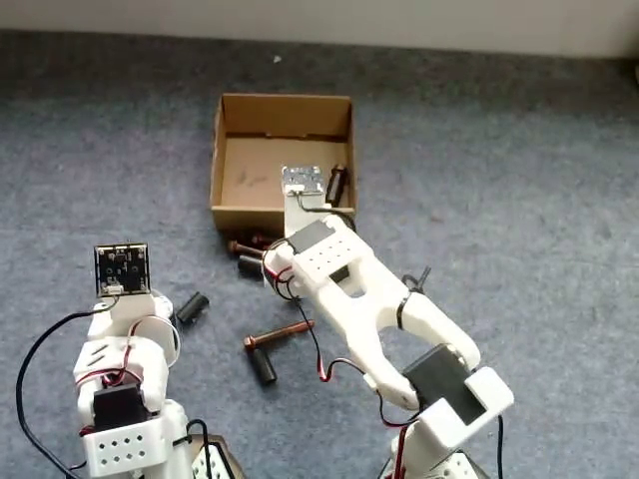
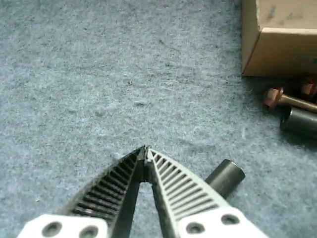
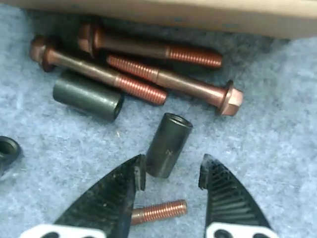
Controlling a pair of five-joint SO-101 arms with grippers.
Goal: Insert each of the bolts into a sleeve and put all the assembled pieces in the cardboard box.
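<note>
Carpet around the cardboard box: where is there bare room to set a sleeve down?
Free: the carpet right of the cardboard box, and left of it. The box floor's left half is bare too. Crowded: the strip along the box's front wall, where bolts and sleeves lie close together.

One cardboard box (image 1: pixel 285 115), one assembled piece (image 1: pixel 337 185) inside, four loose bolts (image 3: pixel 163 79), three just beyond the right hand (image 3: pixel 172 168) and one beneath it, four loose sleeves (image 3: pixel 168 144), one right at that hand.

No lettering, number or sign is legible on the cardboard box (image 1: pixel 285 110), bolts (image 3: pixel 138 47) or sleeves (image 3: pixel 168 144).
</note>
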